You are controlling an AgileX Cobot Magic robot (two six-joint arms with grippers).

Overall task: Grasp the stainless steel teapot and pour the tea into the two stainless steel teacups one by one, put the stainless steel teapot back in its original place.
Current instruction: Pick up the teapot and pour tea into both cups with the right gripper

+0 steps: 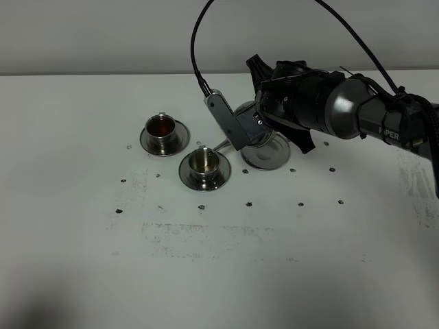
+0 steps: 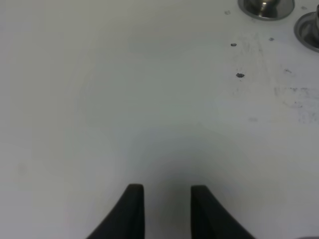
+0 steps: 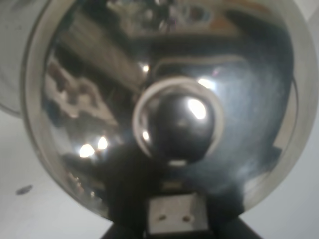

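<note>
My right gripper [image 1: 255, 123] is shut on the stainless steel teapot [image 1: 244, 112] and holds it tilted above the ridged coaster [image 1: 269, 155]. The thin spout [image 1: 221, 145] points at the near teacup [image 1: 204, 162], which looks bare metal inside. The far teacup [image 1: 162, 128] holds reddish-brown tea. Each cup stands on a saucer [image 1: 184, 176]. The right wrist view is filled by the teapot's domed lid [image 3: 99, 99] and its knob [image 3: 179, 124]. My left gripper [image 2: 167, 209] is open and empty over bare table. It does not show in the exterior high view.
The white table [image 1: 219, 274] carries small dark marks and scuffed patches. The right arm's black cable [image 1: 195, 55] arcs above the cups. The rims of the two saucers [image 2: 266, 7] show at one corner of the left wrist view.
</note>
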